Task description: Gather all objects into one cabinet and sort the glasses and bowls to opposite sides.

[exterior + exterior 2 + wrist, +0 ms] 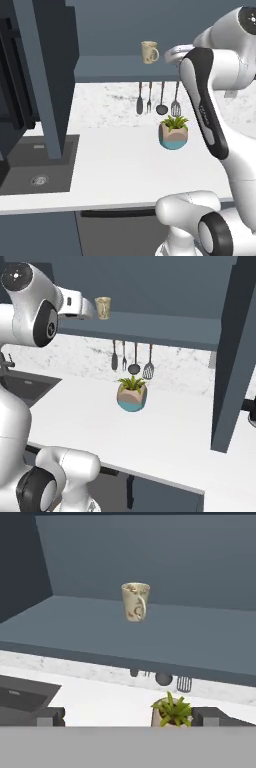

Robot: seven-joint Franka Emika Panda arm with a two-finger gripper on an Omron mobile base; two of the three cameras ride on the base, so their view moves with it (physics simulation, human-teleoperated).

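One of the glasses, a beige patterned mug [150, 52] [103, 307] [135, 601], stands upright on the floor of the open slate-blue cabinet [110, 67] [165, 327] [205, 637]. My gripper [168, 54] [91, 310] [132, 717] hovers level with the mug, a short way in front of it and not touching. Its fingertips [50, 716] stand wide apart, open, with nothing between them. The mug's handle faces me in the hand view. The cabinet's tall door [47, 80] [235, 356] hangs open. The bowls are out of view.
Below the cabinet a potted plant [174, 133] [132, 393] [172, 711] sits on the white counter [115, 170] [170, 431]. Kitchen utensils [161, 97] [133, 358] hang on the marble backsplash. A dark sink [37, 167] [25, 387] lies to the left.
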